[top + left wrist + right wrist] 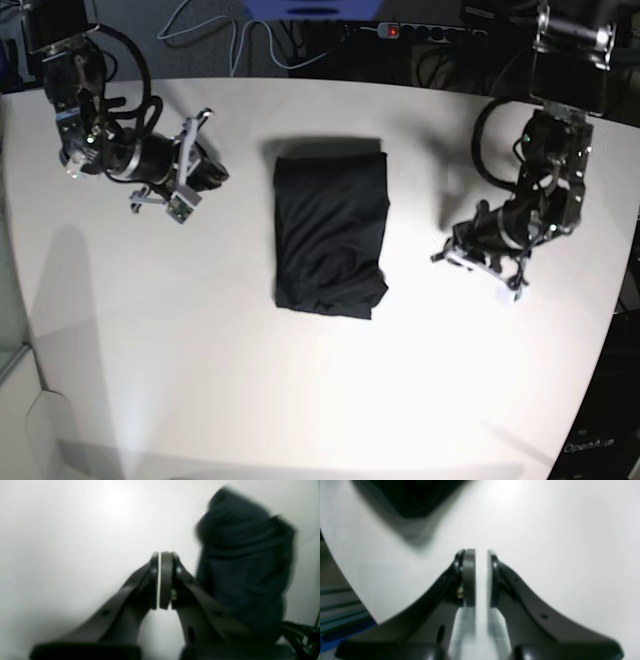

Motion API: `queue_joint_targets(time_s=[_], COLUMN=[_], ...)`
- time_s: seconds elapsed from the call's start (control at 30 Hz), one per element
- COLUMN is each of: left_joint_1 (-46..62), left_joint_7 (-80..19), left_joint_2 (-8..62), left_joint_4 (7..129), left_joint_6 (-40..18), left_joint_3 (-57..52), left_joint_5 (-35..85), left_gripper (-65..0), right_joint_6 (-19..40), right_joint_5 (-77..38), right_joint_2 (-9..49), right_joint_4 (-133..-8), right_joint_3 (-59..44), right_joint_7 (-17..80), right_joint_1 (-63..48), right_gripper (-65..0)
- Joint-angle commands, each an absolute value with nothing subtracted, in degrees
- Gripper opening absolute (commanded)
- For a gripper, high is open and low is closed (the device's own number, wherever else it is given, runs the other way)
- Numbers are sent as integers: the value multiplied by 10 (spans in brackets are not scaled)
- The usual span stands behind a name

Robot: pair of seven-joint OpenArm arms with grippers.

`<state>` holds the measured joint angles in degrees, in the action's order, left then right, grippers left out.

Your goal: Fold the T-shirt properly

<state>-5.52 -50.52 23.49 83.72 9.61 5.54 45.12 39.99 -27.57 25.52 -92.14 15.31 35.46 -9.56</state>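
Observation:
The black T-shirt [330, 235] lies folded into an upright rectangle on the middle of the white table [300, 400], with a rumpled lower edge. My left gripper [441, 254] moves above the table right of it, apart from the cloth, and points toward it. In the left wrist view this gripper [160, 553] is shut and empty, with the blurred T-shirt [245, 567] ahead on its right. My right gripper [220, 172] is left of the shirt, also apart. In the right wrist view it [481, 551] stands slightly open with nothing between the pads; the T-shirt [412, 497] shows dark at top left.
A power strip [420, 32] and cables [240, 45] lie beyond the table's far edge. The table's straight edge and a blue frame [335, 630] show at the left of the right wrist view. Bare tabletop stretches in front of the shirt.

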Motion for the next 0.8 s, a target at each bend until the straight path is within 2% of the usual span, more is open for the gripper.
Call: queue_joint_targets(time_s=[0.0, 0.3, 0.47, 0.77], left_joint_1=[-51, 101, 143, 160], left_joint_7=[-495, -497, -495, -495], left_joint_2=[247, 291, 312, 315], left_joint_4=[854, 911, 909, 908], left_joint_6=[93, 91, 90, 90], left_joint_3=[27, -161, -200, -216], left_joint_5=[456, 456, 456, 455], left_gripper=[-639, -639, -639, -639], right_joint_6=[400, 400, 400, 400], right_joint_5=[-285, -285, -284, -284], right_joint_2=[264, 233, 201, 183], right_joint_4=[-930, -930, -929, -930], right_joint_3=[148, 186, 194, 259], right_joint_7=[343, 345, 348, 345], right_joint_1=[-87, -63, -57, -57], right_gripper=[-585, -585, -585, -585])
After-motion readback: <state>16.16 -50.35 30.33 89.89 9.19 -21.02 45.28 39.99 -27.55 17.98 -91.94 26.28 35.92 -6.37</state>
